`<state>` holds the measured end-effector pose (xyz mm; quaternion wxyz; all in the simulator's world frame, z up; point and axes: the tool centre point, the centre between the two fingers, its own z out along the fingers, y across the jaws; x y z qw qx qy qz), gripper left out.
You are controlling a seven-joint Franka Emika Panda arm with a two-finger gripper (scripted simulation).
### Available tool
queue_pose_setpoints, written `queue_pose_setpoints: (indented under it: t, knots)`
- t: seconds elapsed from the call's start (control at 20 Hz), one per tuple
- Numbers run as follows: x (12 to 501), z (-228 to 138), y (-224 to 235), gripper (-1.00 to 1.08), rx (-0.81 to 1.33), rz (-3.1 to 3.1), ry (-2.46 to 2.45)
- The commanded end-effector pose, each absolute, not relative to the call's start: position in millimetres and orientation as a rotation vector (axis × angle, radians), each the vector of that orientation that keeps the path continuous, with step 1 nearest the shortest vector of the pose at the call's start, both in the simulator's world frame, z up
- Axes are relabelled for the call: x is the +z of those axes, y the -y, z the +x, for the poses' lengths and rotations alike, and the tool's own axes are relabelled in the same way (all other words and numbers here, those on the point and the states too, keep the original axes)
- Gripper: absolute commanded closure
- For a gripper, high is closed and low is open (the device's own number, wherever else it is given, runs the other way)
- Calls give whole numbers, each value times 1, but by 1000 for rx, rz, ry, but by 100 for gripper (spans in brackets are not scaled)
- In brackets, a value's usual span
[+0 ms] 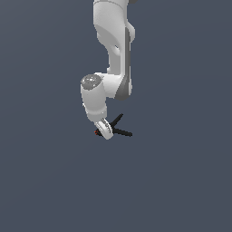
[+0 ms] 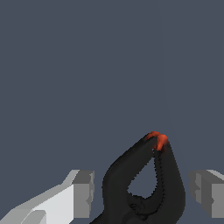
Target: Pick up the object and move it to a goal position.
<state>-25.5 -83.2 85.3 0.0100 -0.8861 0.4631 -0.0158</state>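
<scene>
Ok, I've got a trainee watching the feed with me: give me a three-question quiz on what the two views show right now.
1. True or false: in the wrist view, the pincer fingers are pressed against the small black spring clamp with the red tip.
2. In the exterior view, on which side of the white arm's end do the clamp's two thin black handles stick out? A) the view's left B) the view's right
3. What colour is the clamp's tip?

Key: 1. False, a gap shows on each side between finger and clamp. 2. B. 3. Red.
</scene>
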Motion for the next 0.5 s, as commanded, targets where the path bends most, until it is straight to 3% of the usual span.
queue_pose_setpoints:
  t: [0.0,0.45]
  knots:
    - [76,-30,90,-60,-51,-2701,-1567]
    - [53,-44,108,-60,-58,-2519,-1859]
